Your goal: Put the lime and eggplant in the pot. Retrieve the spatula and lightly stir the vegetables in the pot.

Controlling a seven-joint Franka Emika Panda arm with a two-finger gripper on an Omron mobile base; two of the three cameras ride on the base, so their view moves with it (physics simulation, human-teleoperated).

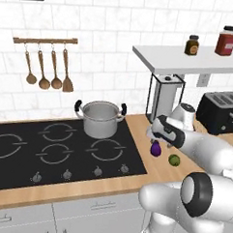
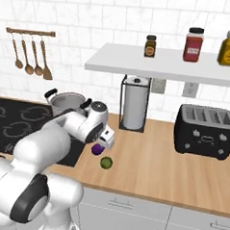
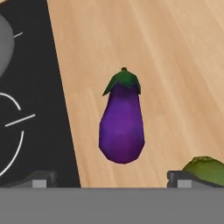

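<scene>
The purple eggplant point(image 3: 122, 127) lies on the wooden counter just right of the cooktop, and is also seen as eggplant point(image 1: 156, 149) and eggplant point(image 2: 97, 149). The green lime point(image 1: 173, 160) rests close beside it, the same lime point(image 2: 106, 162) showing at the lower right corner as lime point(image 3: 205, 168). My gripper point(image 3: 111, 179) hangs open directly above the eggplant, its fingertips point(image 3: 41, 178) spread wider than the fruit and holding nothing. The steel pot point(image 1: 100, 118) stands on the back right burner, the same pot point(image 2: 67, 103) behind my arm. The wooden spatula hangs at the right end of the wall rack.
The black cooktop point(image 1: 63, 149) lies left of the vegetables. A paper towel holder point(image 2: 134, 108) and a black toaster point(image 2: 205, 129) stand at the back of the counter under a shelf point(image 2: 163, 67) with jars. Wooden spoons point(image 1: 48, 71) hang on the wall.
</scene>
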